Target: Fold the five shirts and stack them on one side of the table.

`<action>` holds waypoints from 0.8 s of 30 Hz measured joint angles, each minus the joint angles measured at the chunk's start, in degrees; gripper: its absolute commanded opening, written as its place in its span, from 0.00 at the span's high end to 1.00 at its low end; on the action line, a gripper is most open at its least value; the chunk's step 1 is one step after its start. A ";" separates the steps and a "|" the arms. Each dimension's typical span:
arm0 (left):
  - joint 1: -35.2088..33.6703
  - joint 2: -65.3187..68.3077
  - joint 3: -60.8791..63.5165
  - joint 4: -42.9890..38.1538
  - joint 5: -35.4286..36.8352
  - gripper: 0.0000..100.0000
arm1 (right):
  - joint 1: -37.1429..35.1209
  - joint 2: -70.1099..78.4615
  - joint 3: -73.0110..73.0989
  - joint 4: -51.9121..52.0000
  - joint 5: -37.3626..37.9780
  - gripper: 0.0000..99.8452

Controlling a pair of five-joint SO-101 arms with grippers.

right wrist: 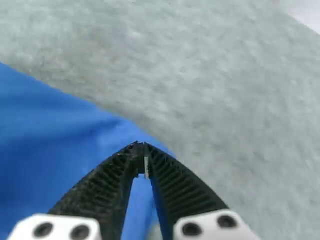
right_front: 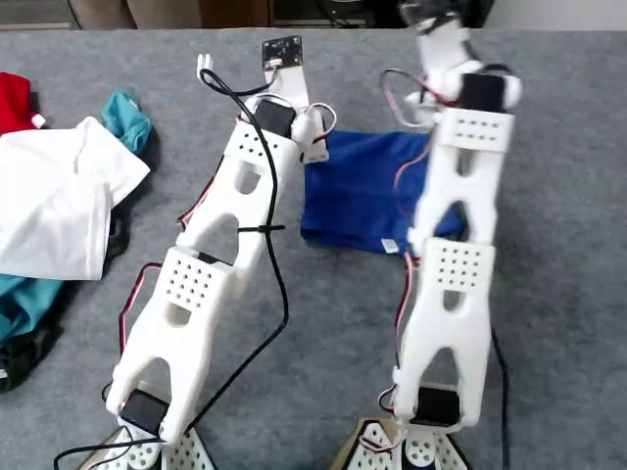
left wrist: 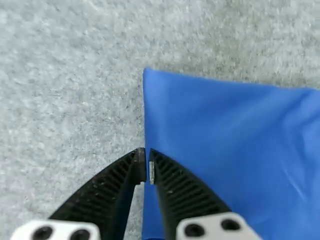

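Note:
A blue shirt (right_front: 358, 201) lies partly folded on the grey table between my two arms. My left gripper (left wrist: 145, 161) sits at the shirt's left edge (left wrist: 145, 115), its fingers shut with the blue hem flat beneath their tips; in the high view this gripper (right_front: 313, 142) rests at the shirt's upper left corner. My right gripper (right wrist: 144, 150) is at the shirt's far right edge, shut, with the blue cloth (right wrist: 55, 130) flat beneath its tips. The right arm (right_front: 460, 196) covers that side of the shirt.
At the table's left lies a heap of shirts: a white one (right_front: 59, 201) on top, a red one (right_front: 15, 98), teal ones (right_front: 127, 116) and a dark one (right_front: 24, 357). A black cable (right_front: 279, 274) runs along the left arm. Bare grey table (right_front: 568, 245) lies to the right.

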 measured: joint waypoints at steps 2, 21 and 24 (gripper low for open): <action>-0.35 0.00 0.00 0.00 0.00 0.97 | -0.26 3.16 1.93 -2.64 0.00 0.99; 1.41 6.42 0.79 -0.18 -0.88 0.97 | 6.24 12.75 2.81 -9.58 0.18 0.99; 1.14 6.42 0.79 -0.09 -0.97 0.97 | 6.33 12.75 1.05 -8.70 0.18 0.99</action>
